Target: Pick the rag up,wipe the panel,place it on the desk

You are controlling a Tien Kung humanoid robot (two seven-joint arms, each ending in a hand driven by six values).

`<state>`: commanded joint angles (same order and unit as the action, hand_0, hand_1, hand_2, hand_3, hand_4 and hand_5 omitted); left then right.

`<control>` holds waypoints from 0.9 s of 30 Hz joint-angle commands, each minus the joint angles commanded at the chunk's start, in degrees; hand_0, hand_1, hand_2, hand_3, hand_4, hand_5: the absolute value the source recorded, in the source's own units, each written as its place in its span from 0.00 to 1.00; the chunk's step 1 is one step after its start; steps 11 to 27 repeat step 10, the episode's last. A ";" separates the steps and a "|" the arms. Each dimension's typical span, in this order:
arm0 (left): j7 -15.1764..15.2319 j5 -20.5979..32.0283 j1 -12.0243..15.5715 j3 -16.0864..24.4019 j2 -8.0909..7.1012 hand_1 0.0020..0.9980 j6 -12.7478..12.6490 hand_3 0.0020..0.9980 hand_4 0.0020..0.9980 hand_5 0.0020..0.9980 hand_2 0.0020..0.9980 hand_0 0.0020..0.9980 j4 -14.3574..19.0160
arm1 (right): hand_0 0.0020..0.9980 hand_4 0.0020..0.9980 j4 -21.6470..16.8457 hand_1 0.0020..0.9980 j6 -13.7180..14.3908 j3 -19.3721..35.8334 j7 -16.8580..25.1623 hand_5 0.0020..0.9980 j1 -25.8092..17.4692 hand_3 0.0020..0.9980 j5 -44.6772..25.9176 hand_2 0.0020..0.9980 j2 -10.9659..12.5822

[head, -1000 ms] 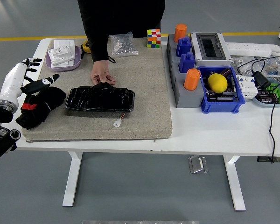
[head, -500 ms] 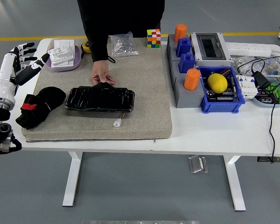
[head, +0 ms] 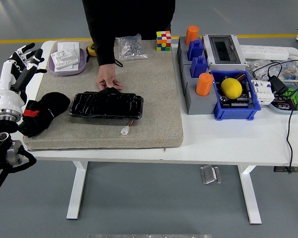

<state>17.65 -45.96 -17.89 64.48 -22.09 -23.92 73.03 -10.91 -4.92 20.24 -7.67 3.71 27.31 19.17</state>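
Rag (head: 39,113), black with a red tag, is seen lying crumpled on the left end of the grey mat (head: 154,99), just beside the glossy black panel (head: 107,105). It has been let go: a second ago the left hand (head: 21,64) was over it, and now it is lifted clear, up and to the left. Fingers are spread and nothing is held. The placing step is judged done. The panel's far edge is touched by a person's hand (head: 108,79). No right hand is seen.
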 joint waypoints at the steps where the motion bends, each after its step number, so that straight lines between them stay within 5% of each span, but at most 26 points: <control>1: 0.63 0.75 0.41 0.33 0.31 0.64 0.42 0.70 0.87 0.52 0.71 0.44 0.00 | 0.72 1.00 -0.23 0.51 0.06 0.47 0.03 0.42 0.01 0.57 0.53 0.66 -0.06; 10: 3.12 2.43 2.09 2.25 3.04 0.63 1.35 0.66 0.87 0.52 0.69 0.45 0.20 | 0.72 1.00 -1.08 0.51 0.09 1.69 0.05 0.42 -0.20 0.57 2.06 0.66 -0.23; 27: 3.12 2.43 2.09 2.25 3.04 0.63 1.35 0.66 0.87 0.52 0.69 0.45 0.20 | 0.72 1.00 -1.08 0.51 0.09 1.69 0.05 0.42 -0.20 0.57 2.06 0.66 -0.23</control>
